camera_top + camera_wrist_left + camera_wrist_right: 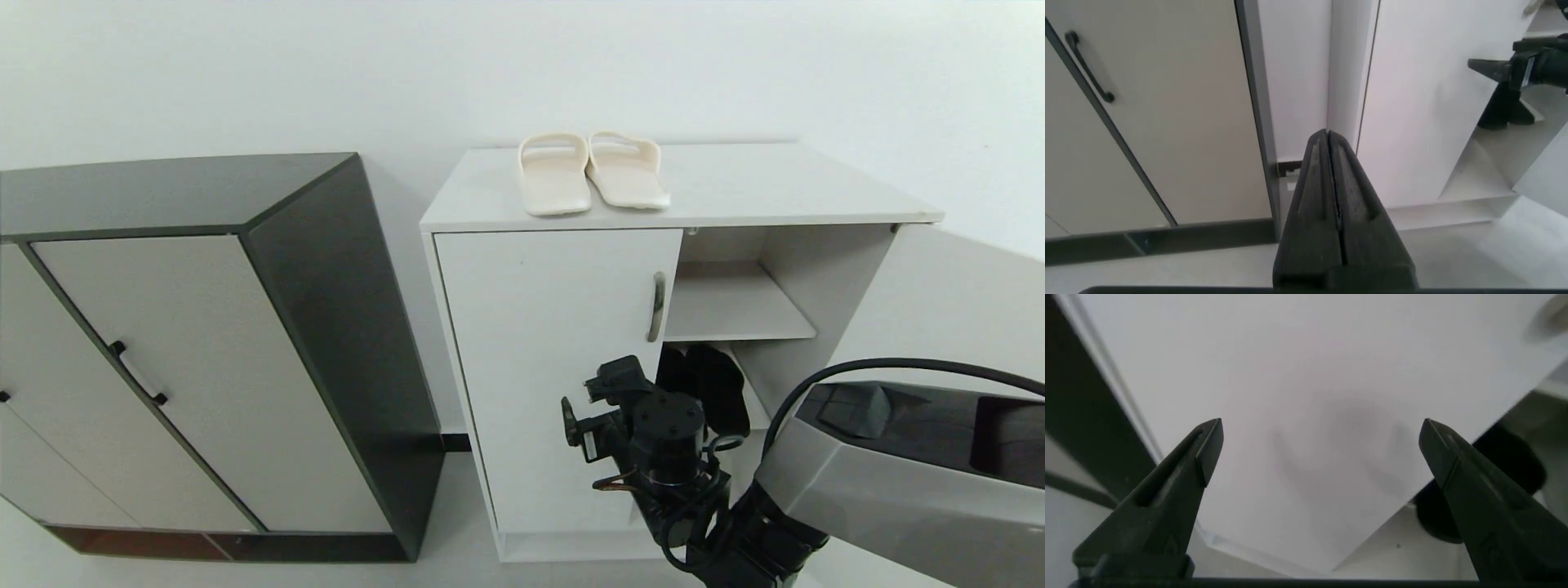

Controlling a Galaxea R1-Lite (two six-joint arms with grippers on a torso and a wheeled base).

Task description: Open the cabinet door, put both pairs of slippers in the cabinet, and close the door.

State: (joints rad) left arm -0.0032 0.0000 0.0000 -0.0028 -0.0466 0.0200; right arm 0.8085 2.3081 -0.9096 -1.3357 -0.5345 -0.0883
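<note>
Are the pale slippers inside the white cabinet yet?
No, the pale slippers lie side by side on top of the cabinet, not on a shelf inside it.

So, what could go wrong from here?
The cream slippers lie on top of the white cabinet, so closing now would leave them out. The open right tool sits close to the closed door and may bump it. The black slippers sit inside near the front; the tool might drag them out.
</note>
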